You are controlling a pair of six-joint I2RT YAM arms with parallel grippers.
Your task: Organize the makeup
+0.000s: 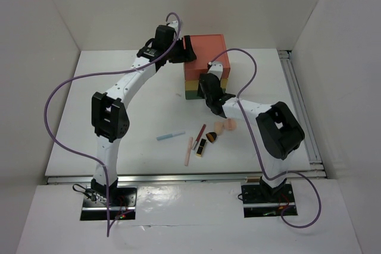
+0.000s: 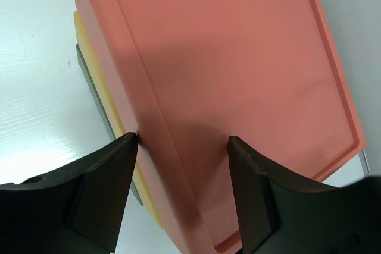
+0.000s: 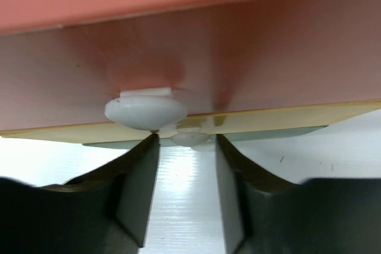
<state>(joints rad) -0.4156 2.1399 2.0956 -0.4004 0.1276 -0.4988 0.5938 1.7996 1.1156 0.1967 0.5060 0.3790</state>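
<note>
Drawer box point(image 1: 205, 66), bench far-centre: left gripper point(image 2: 183, 140), wide, straddles its top edge, probably bracing; right gripper point(image 3: 187, 138), narrowly parted, brackets knob point(image 3: 191, 140), presumably for pulling.

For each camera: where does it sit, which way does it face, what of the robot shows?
Top external: above and behind, looking down on the white table, loose makeup, left arm and right arm.
Left wrist: looks down on the coral, yellow and green drawer box; the open left gripper shows.
Right wrist: faces the box's front and white oval knob; the open right gripper shows.
All three show the box.
</note>
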